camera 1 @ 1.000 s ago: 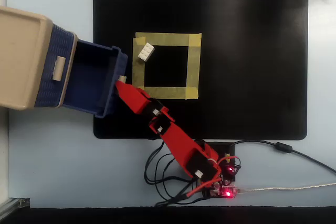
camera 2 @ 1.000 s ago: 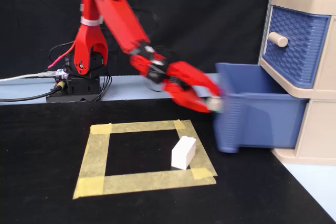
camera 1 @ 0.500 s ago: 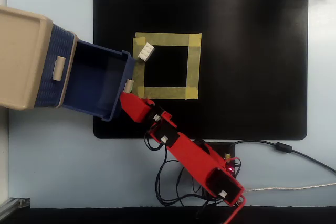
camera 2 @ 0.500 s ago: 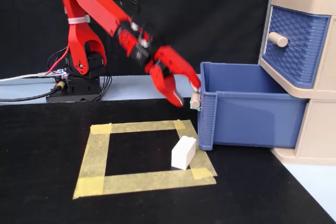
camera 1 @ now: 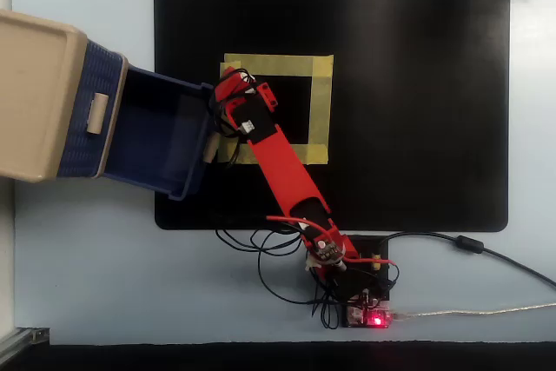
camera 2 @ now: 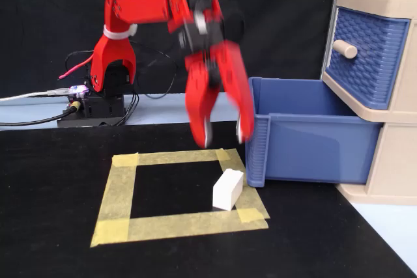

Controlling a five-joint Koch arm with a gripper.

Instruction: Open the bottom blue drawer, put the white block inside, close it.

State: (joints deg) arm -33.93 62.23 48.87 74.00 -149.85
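Observation:
The bottom blue drawer [camera 2: 313,148] is pulled far out of the beige cabinet [camera 2: 391,161], and its inside looks empty from overhead [camera 1: 156,132]. The white block [camera 2: 228,189] lies on the mat at the near right corner of the yellow tape square [camera 2: 124,190], just in front of the drawer's ribbed front. My red gripper [camera 2: 225,138] hangs open and empty above the block, beside the drawer front, and looks blurred. In the overhead view my gripper [camera 1: 228,82] is at the drawer's front corner and I cannot make out the block there.
The upper blue drawer [camera 2: 365,50] is closed, with its beige handle [camera 2: 345,49] sticking out. The arm's base and cables [camera 2: 91,105] stand at the back left of the black mat [camera 2: 313,239]. The cabinet [camera 1: 35,93] fills the overhead view's left edge.

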